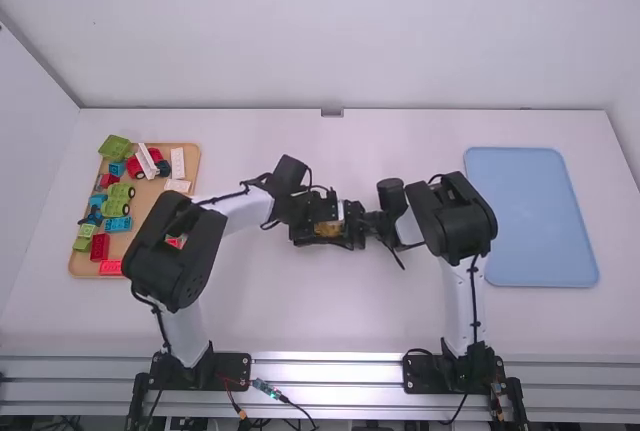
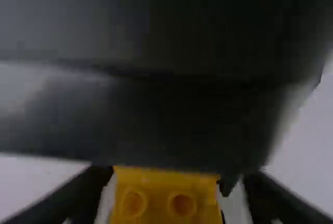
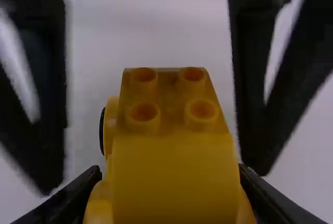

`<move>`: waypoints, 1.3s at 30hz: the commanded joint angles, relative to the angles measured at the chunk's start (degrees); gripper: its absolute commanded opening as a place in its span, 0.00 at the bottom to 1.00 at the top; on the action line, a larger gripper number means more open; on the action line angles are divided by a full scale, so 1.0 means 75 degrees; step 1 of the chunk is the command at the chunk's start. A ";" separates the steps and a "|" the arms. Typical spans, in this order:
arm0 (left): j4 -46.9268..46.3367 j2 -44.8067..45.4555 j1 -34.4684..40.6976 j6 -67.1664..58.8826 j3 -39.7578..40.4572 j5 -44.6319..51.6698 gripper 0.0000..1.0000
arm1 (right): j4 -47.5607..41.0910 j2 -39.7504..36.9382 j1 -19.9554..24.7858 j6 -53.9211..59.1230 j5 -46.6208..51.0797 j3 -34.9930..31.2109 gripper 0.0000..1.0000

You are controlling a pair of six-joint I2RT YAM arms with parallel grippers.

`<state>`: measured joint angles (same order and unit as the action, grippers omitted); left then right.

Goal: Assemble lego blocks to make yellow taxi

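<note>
Checking in on our taxi [image 1: 328,229]: we've got it around the middle of the table [image 1: 300,301], with both grippers right up at it. Our right gripper [image 1: 355,223] has its fingers pressed to either side of the taxi's raised yellow part, so that's a proper grip. Our left gripper [image 1: 326,228] is spread pretty wide around the studded end, with a gap on each side, so we're not pinching anything there. We can see four studs on top of that end, plus a dark wheel [image 3: 102,131] peeking out at one side. We can't tell if the taxi touches the table. Over on the left we've got the wooden tray [image 1: 142,203] with red, green, blue and white pieces in it, and the blue tray [image 1: 530,221] sits well apart on the right.
</note>
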<state>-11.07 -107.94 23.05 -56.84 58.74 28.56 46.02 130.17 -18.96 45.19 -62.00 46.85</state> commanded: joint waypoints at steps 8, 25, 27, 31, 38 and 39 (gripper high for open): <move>-0.0854 0.2263 -0.1070 -0.0784 -0.0117 0.0965 0.99 | -0.0050 0.0081 0.0073 0.0035 0.0044 -0.0041 0.51; 0.3197 0.3371 -0.2833 0.1891 -0.2838 0.2008 0.99 | -0.0052 0.0081 -0.0099 -0.0291 0.0047 0.0166 0.93; 0.3742 0.3374 -0.2873 0.2273 -0.3083 0.1859 0.99 | -0.0055 0.0081 -0.0201 -0.0396 0.0050 0.0286 0.92; 0.3751 0.3374 -0.2862 0.2346 -0.3144 0.1816 0.99 | -0.0087 0.0081 -0.0382 -0.0393 0.0169 0.0356 0.84; 0.3905 0.3374 -0.2824 0.2745 -0.3139 0.1262 0.99 | -0.0962 0.0081 -0.0533 -0.0003 0.0405 0.0592 0.44; 0.4004 0.3374 -0.2827 0.2981 -0.3142 0.1183 0.99 | -0.1067 0.0081 -0.0539 0.0029 0.0388 0.0644 0.39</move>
<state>18.57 -82.81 1.98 -37.95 35.59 38.98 39.05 130.17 -22.83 44.07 -59.88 50.81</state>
